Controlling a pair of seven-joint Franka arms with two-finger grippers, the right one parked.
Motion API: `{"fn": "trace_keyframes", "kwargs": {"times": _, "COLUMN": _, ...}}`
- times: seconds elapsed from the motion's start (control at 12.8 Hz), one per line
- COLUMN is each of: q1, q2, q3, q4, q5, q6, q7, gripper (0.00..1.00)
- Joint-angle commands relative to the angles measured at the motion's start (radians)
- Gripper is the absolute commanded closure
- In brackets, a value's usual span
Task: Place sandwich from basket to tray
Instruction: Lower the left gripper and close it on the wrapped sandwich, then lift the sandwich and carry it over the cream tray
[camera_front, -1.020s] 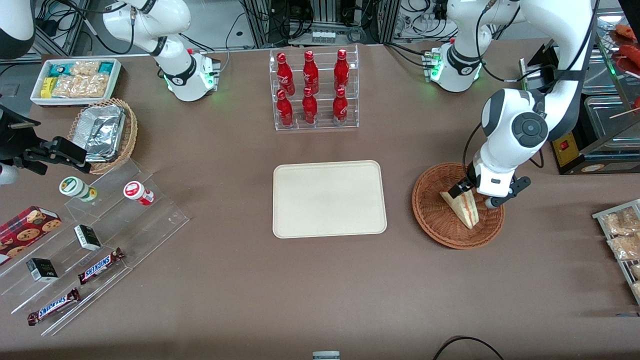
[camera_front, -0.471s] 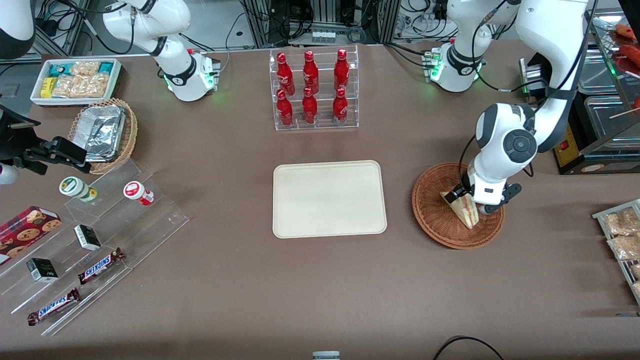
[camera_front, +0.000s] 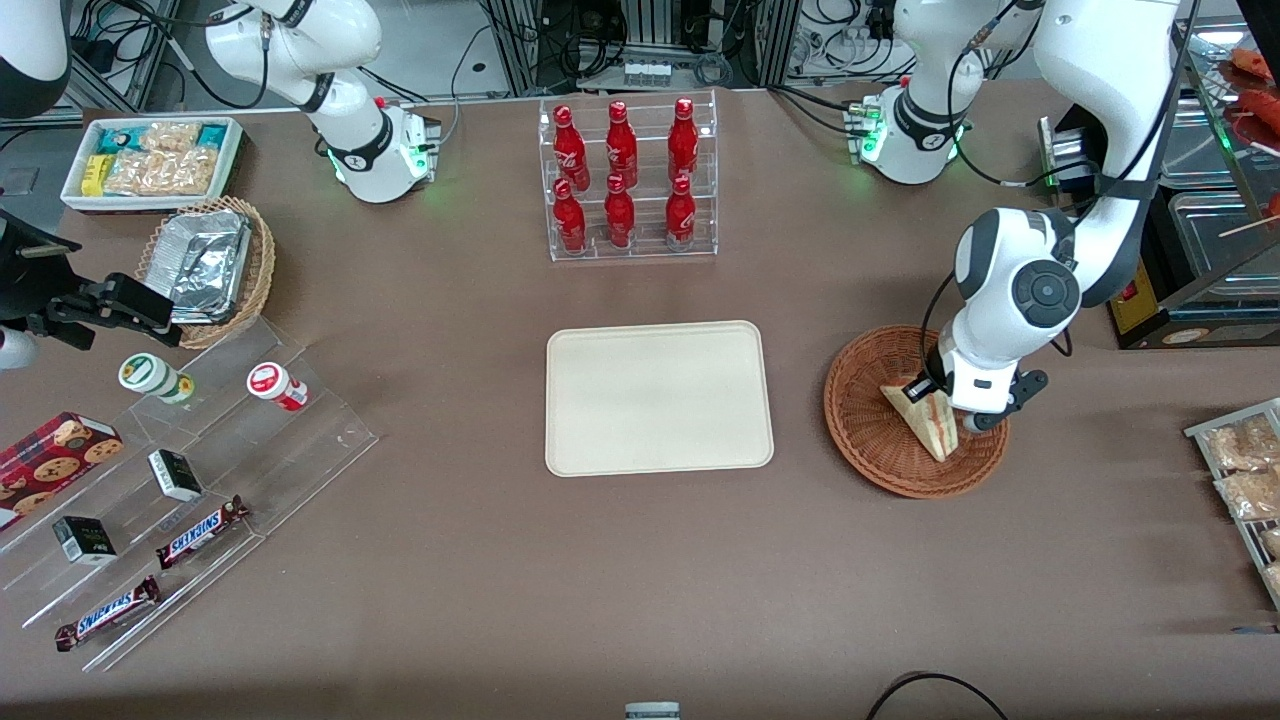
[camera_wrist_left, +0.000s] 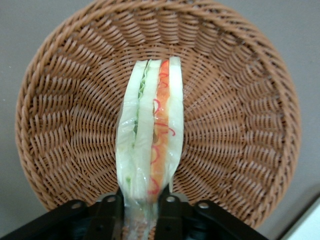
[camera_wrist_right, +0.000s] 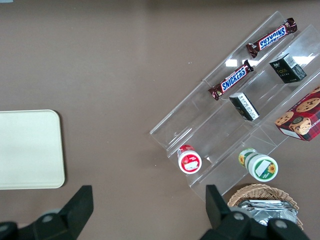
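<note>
While the sandwich (camera_front: 930, 420) lies where it lay a second ago, in the reddish-brown wicker basket (camera_front: 872, 440) toward the working arm's end of the worktop (camera_front: 640, 560), the left arm has come lower over it since then, and its wrist has drawn in closer above the basket's rim; in the last half second the change is slight, the arm's joint housing sitting a touch further right in the front view. The pincer (camera_front: 945, 410) now sits down in the basket at the wide end of the wedge, its two fingers pressed against the bread from either side. The wrist view shows this more plainly: the sandwich (camera_wrist_left: 150, 130) stands on edge, its white bread slices and red and green filling layers running away from the pincer (camera_wrist_left: 142, 212), and the dark fingers (camera_wrist_left: 111, 210) flank the near end of the clear-wrapped wedge, touching it on both faces, so the pincer is pinching the sandwich. The woven basket (camera_wrist_left: 240, 125) floor shows all around the wedge, which has not been raised clear of the basket. The cream tray (camera_front: 658, 397) rests flat on the worktop beside the basket, toward the parked arm, well apart from the sandwich.
</note>
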Motion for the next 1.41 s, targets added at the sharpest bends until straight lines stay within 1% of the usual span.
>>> {"fn": "trace_keyframes", "kwargs": {"times": 0.0, "q1": -0.049, "q2": -0.012, "q3": -0.005, "q4": 0.129, "q5": 0.006, "q6": -0.196, "q7": 0.002, "gripper": 0.91}}
{"fn": "trace_keyframes", "kwargs": {"times": 0.16, "q1": -0.113, "q2": 0.012, "q3": -0.005, "q4": 0.207, "q5": 0.006, "q6": -0.277, "q7": 0.002, "gripper": 0.91}}
{"fn": "trace_keyframes", "kwargs": {"times": 0.47, "q1": -0.287, "q2": 0.083, "q3": -0.005, "q4": 0.318, "q5": 0.000, "q6": -0.294, "q7": -0.020, "gripper": 0.91}}
{"fn": "trace_keyframes", "kwargs": {"times": 0.55, "q1": -0.333, "q2": 0.104, "q3": -0.005, "q4": 0.347, "q5": -0.005, "q6": -0.295, "q7": -0.058, "gripper": 0.90}}
{"fn": "trace_keyframes", "kwargs": {"times": 0.71, "q1": -0.420, "q2": 0.173, "q3": -0.005, "q4": 0.428, "q5": 0.003, "q6": -0.297, "q7": -0.173, "gripper": 0.90}}
{"fn": "trace_keyframes", "kwargs": {"times": 0.94, "q1": -0.520, "q2": 0.305, "q3": -0.005, "q4": 0.566, "q5": 0.003, "q6": -0.294, "q7": -0.221, "gripper": 0.89}}
{"fn": "trace_keyframes", "kwargs": {"times": 1.1, "q1": -0.568, "q2": 0.382, "q3": -0.005, "q4": 0.652, "q5": 0.003, "q6": -0.294, "q7": -0.267, "gripper": 0.89}}
{"fn": "trace_keyframes", "kwargs": {"times": 1.33, "q1": -0.611, "q2": 0.462, "q3": -0.005, "q4": 0.737, "q5": -0.003, "q6": -0.288, "q7": -0.299, "gripper": 0.89}}
